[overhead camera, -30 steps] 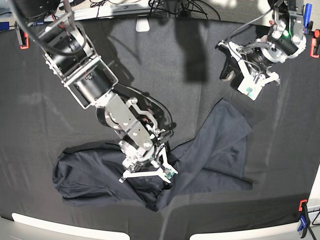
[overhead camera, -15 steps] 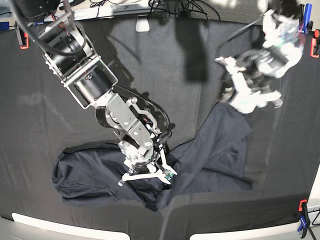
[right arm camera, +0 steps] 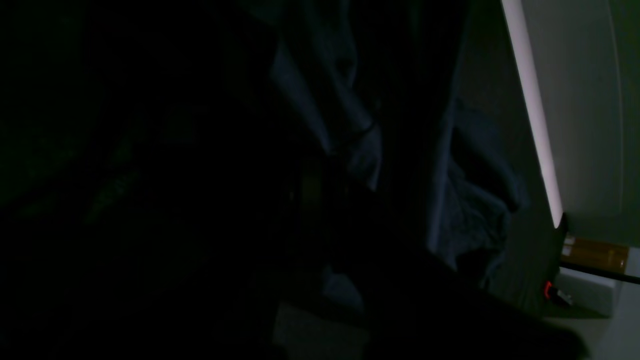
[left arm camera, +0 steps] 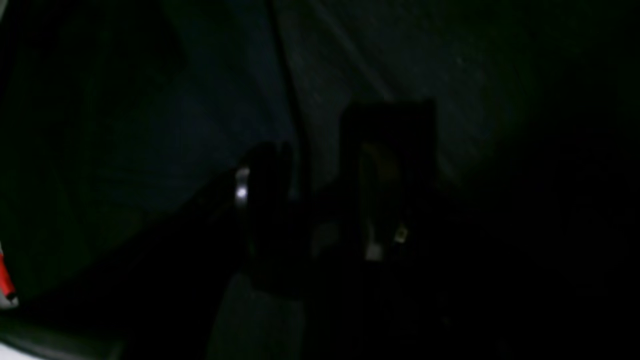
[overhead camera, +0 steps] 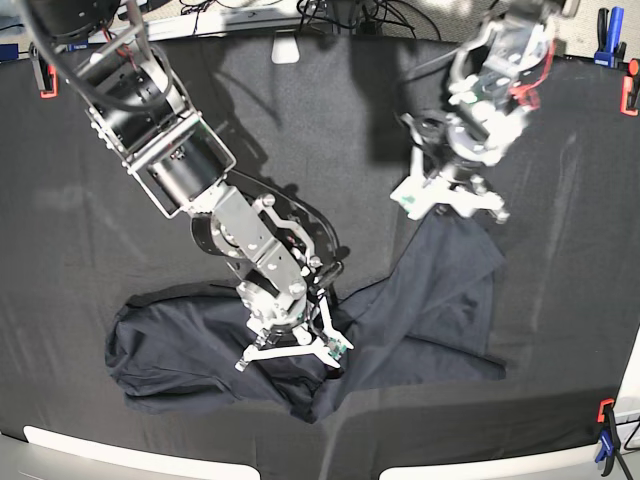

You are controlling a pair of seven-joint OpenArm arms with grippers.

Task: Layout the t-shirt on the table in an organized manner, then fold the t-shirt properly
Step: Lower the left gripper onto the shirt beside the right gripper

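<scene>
The dark t-shirt [overhead camera: 430, 300] lies crumpled across the near half of the black table [overhead camera: 330, 130], with a lump at the left [overhead camera: 170, 350] and a flap reaching up to the right. My right gripper [overhead camera: 292, 352] is pressed down into its middle fold and is shut on the fabric; the right wrist view shows bunched t-shirt cloth [right arm camera: 350, 135] close by. My left gripper [overhead camera: 450, 205] hovers just above the flap's top corner, jaws apart. In the dim left wrist view its two dark fingers [left arm camera: 265, 170] stand apart with nothing between them.
Red clamps [overhead camera: 46, 80] [overhead camera: 629, 95] grip the far table corners. A red and blue clamp pair [overhead camera: 605, 430] holds the near right edge. The pale rim [overhead camera: 130, 455] runs along the front, also seen in the right wrist view [right arm camera: 530, 110]. Cables [overhead camera: 340, 15] lie behind the table.
My left arm swung in from the far right to the t-shirt flap's top corner, its jaws widening. My right gripper closed on the fold and stayed in place.
</scene>
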